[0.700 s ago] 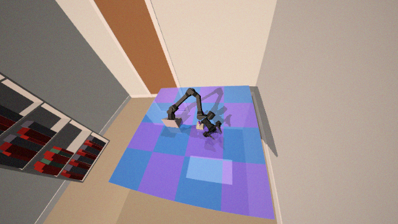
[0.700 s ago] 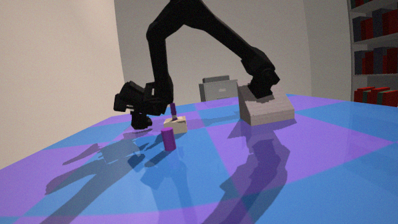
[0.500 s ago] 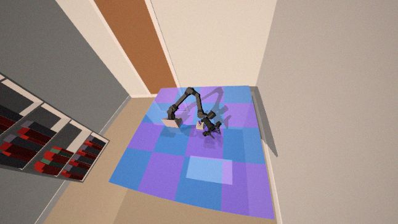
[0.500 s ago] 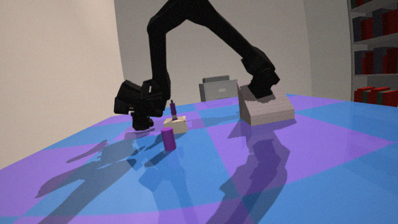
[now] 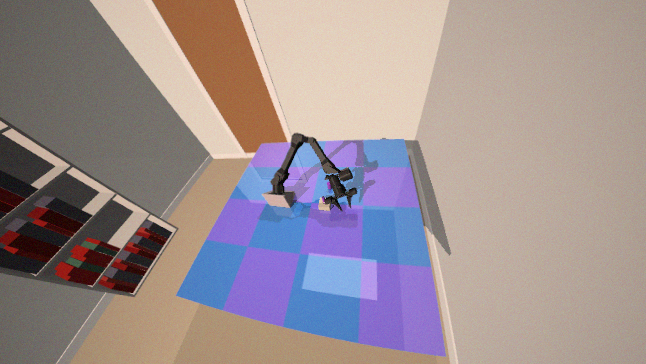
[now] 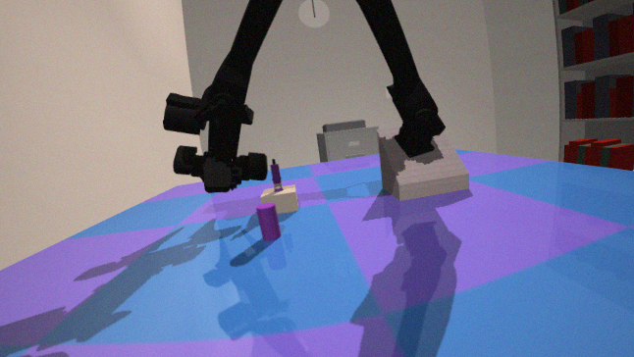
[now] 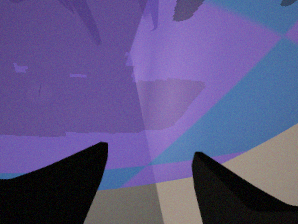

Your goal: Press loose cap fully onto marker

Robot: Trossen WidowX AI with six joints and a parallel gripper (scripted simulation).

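The purple marker (image 5: 323,199) (image 6: 276,176) stands upright, its dark tip up, in the cream holder block (image 5: 324,206) (image 6: 287,200). The loose magenta cap (image 5: 329,185) (image 6: 269,222) stands upright on the table, in front of the block in the exterior view. My gripper (image 5: 345,207) (image 7: 150,154) is partly open with nothing between its fingers. It hangs above the table, beside the block and to its right in the top view. Its fingertips are hidden in the exterior view. The wrist view shows neither cap, marker nor block.
The arm's base sits on a pale wooden block (image 5: 278,200) (image 6: 434,181) on the blue and purple checkered table (image 5: 270,275) (image 6: 515,211). The arm arches high between its base and the gripper. A bookshelf (image 5: 115,225) (image 6: 596,69) stands beyond the table.
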